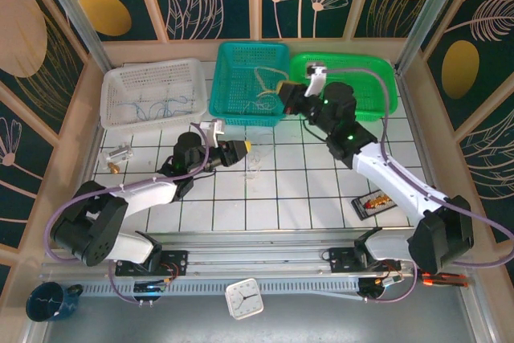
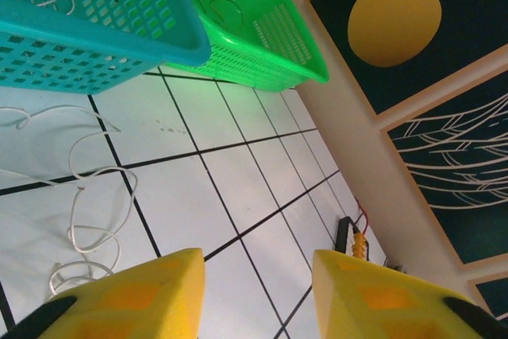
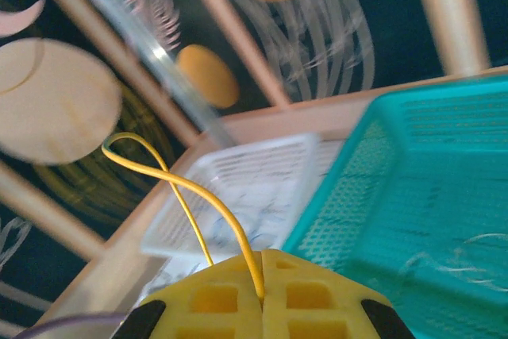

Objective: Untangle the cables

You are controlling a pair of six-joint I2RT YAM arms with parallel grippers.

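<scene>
A thin white cable [image 1: 255, 168] lies curled on the tiled table, just right of my left gripper [image 1: 243, 150]. In the left wrist view this cable [image 2: 79, 196] sits to the left of the yellow fingers, and the left gripper [image 2: 258, 295] is open with only bare tile between its jaws. My right gripper [image 1: 281, 90] hovers over the teal basket [image 1: 229, 106]. It is shut [image 3: 262, 303] on a yellow cable [image 3: 171, 172] that loops up from between the pads. Whitish cables [image 3: 468, 252] lie inside the teal basket [image 3: 349, 196], and bluish cables [image 1: 157, 106] in the white basket [image 1: 112, 78].
A green basket [image 1: 373, 66] stands right of the teal one at the back. A black device with a yellow connector [image 1: 373, 201] lies at the right of the table, and a small clear block [image 1: 116, 154] at the left. A clock [image 1: 243, 297] and a mug [image 1: 48, 301] sit in front of the rail.
</scene>
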